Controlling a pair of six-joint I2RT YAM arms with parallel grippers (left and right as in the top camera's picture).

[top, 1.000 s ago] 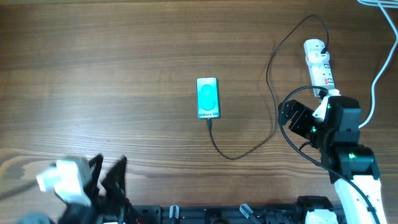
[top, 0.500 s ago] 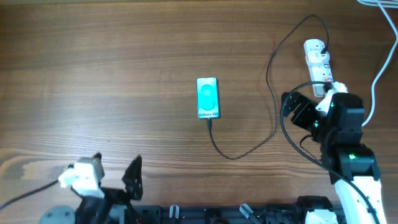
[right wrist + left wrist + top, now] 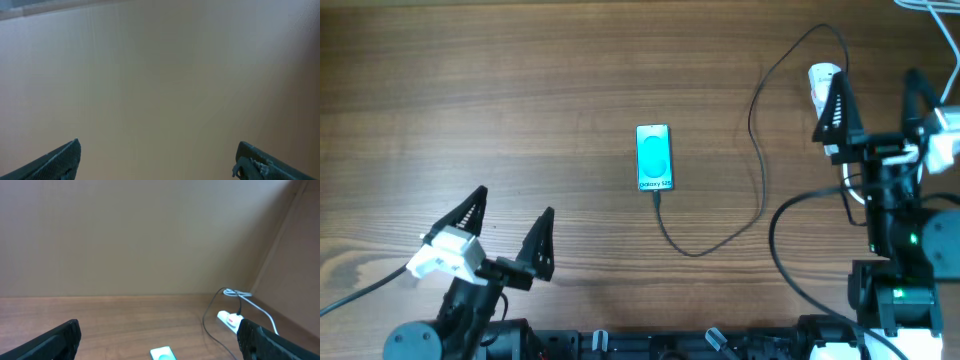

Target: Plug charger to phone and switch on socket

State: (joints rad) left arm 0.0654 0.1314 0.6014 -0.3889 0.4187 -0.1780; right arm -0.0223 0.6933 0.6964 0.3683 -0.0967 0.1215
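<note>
The phone [image 3: 654,156] lies flat mid-table with its cyan screen up; its top edge also shows in the left wrist view [image 3: 163,353]. The thin black charger cable [image 3: 757,110] runs from the phone's near short edge in a loop to its plug at the far end of the white socket strip [image 3: 823,80]. The strip also shows in the left wrist view [image 3: 227,320]. My left gripper [image 3: 510,220] is open and empty at the near left, far from the phone. My right gripper [image 3: 875,92] is open and empty, raised over the strip and hiding most of it.
A thick white cord [image 3: 926,125] runs along the far right edge of the table. The right wrist view shows only a plain beige wall [image 3: 160,75]. A wall also stands behind the table in the left wrist view [image 3: 140,240].
The right arm has swung upward and the left gripper has opened wide. The right gripper rose from beside the strip to above it. The phone and cable have not moved.
</note>
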